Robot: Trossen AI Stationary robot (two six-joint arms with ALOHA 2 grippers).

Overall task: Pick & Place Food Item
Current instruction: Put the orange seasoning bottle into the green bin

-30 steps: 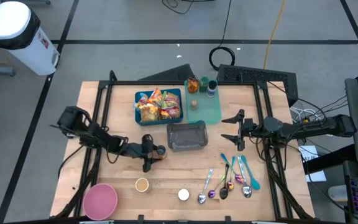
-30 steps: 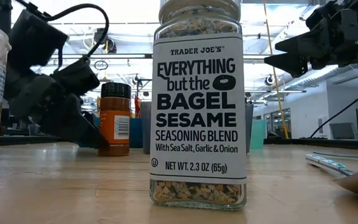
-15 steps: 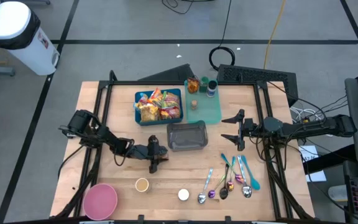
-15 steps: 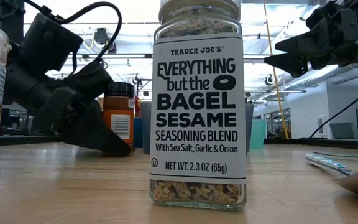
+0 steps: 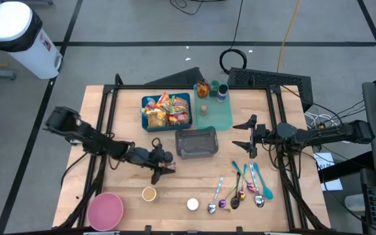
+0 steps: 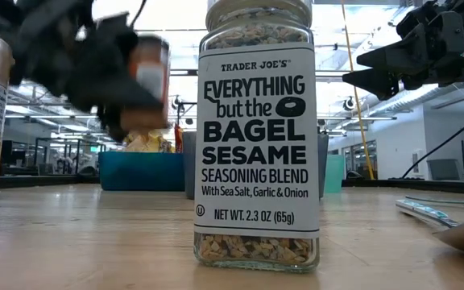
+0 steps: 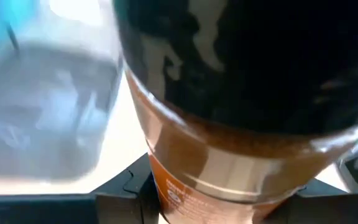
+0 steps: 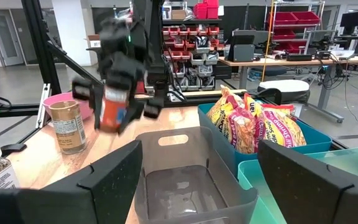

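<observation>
The left end effector (image 5: 164,163) is clamped on an orange spice bottle (image 6: 148,82), holding it off the wooden surface (image 5: 188,186) just beside the grey bin (image 5: 196,142). Motion blur smears the bottle in the low view, so its label is unreadable, and its lower part is cut off in the left wrist view. The right end effector (image 5: 238,136) hangs with fingers spread, near the bin's right side.

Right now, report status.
Left claw shut on orange spice jar, lifted off table. Right claw open, waiting beside grey bin. Path to bin clear.
</observation>
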